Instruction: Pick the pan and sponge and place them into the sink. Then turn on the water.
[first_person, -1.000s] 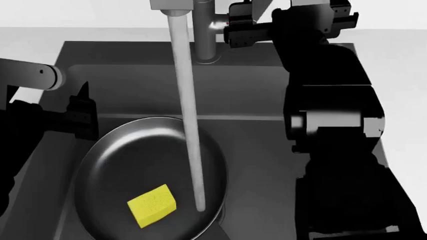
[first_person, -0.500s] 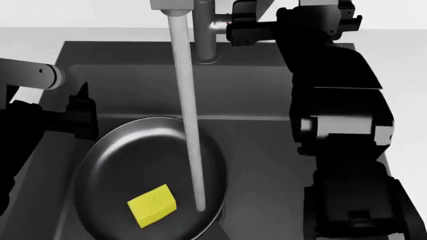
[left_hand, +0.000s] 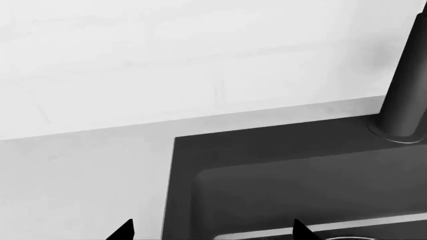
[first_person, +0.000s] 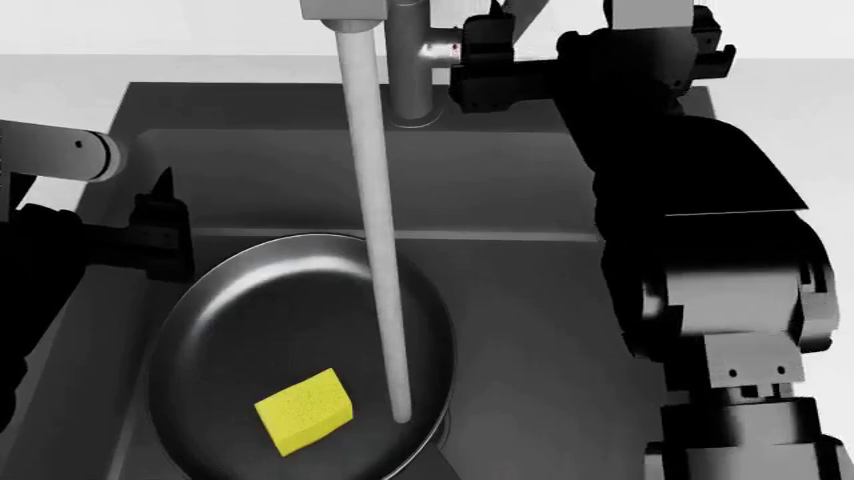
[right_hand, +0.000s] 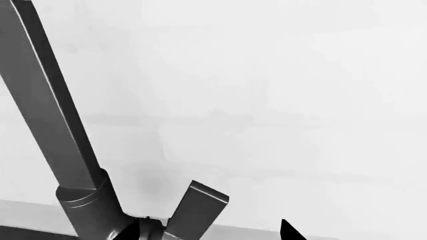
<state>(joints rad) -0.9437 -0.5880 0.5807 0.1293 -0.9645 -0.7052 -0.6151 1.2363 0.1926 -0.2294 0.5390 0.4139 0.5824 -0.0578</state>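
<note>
The dark pan (first_person: 267, 310) lies in the sink (first_person: 534, 290), and the yellow sponge (first_person: 304, 410) rests inside it near the front. From the faucet spout a pale stream of water (first_person: 378, 240) falls onto the pan's right side. My right gripper (first_person: 470, 55) is up at the faucet (first_person: 411, 85). In the right wrist view it (right_hand: 210, 232) is open, with the grey lever (right_hand: 197, 207) between its spread jaws and the faucet post (right_hand: 47, 115) beside it. My left gripper (first_person: 166, 235) hangs open over the sink's left wall, holding nothing, just left of the pan.
Pale countertop (left_hand: 73, 180) surrounds the sink rim (left_hand: 267, 142), and a white wall stands behind. The faucet post (left_hand: 407, 100) rises at the sink's back edge. My right arm's bulky forearm (first_person: 694, 230) hangs over the sink's right side.
The right arm's elbow and forearm have swung toward the right and lower in the head view, while its gripper stays at the lever. Water keeps running. Pan, sponge and left arm are unchanged.
</note>
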